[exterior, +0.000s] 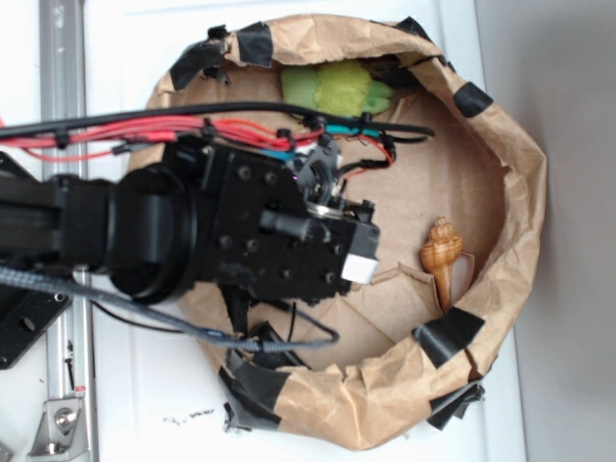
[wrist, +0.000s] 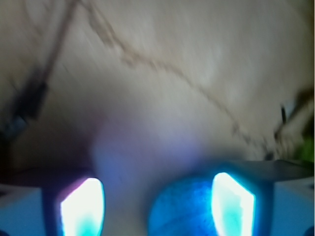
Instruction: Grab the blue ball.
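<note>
The blue ball [wrist: 182, 211] sits low in the wrist view, between my gripper's [wrist: 157, 209] two glowing fingers. It lies against the right finger [wrist: 232, 204], and bare brown paper shows between it and the left finger [wrist: 82, 209]. The gripper is open around the ball and low over the paper floor. In the exterior view the black arm and wrist block [exterior: 289, 241] reach in from the left over the middle of the paper nest and hide both the ball and the fingertips.
A crumpled brown paper wall [exterior: 520, 192] patched with black tape rings the work area. A yellow-green plush toy [exterior: 337, 89] lies at the back and a tan seashell [exterior: 441, 255] at the right. Red and black cables [exterior: 241, 125] run over the arm. A metal rail [exterior: 60, 58] runs along the left.
</note>
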Controlling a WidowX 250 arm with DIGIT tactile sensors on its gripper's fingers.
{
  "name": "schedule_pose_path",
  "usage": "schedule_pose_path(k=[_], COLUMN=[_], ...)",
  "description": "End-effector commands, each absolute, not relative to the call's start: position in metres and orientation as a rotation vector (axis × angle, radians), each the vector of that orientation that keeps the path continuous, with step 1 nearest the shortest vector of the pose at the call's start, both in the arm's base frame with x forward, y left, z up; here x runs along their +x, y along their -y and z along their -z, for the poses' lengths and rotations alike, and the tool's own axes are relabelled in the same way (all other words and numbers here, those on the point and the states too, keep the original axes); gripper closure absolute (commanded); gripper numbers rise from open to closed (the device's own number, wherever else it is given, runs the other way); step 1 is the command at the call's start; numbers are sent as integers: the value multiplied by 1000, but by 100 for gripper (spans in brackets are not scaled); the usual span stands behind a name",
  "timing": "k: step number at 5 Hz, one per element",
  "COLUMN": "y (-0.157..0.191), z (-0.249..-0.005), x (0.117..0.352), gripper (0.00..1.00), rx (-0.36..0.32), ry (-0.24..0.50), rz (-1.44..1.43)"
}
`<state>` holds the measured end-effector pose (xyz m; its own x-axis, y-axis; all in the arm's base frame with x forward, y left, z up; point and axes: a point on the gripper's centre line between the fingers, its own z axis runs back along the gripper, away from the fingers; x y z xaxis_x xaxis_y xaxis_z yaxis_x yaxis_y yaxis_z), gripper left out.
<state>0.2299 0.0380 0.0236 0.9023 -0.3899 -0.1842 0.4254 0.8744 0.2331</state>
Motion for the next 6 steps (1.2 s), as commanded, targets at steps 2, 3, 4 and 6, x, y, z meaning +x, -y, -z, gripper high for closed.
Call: schedule_pose_path(k=[2,3,4,6], y=[-64,-71,-72,-61], z=[-68,-92,-115,-122], x=[226,226,231,236], gripper=[100,100,100,100], rx=[155,107,104,50], ry=[-46,-2,47,71], rz=[288,257,234,256])
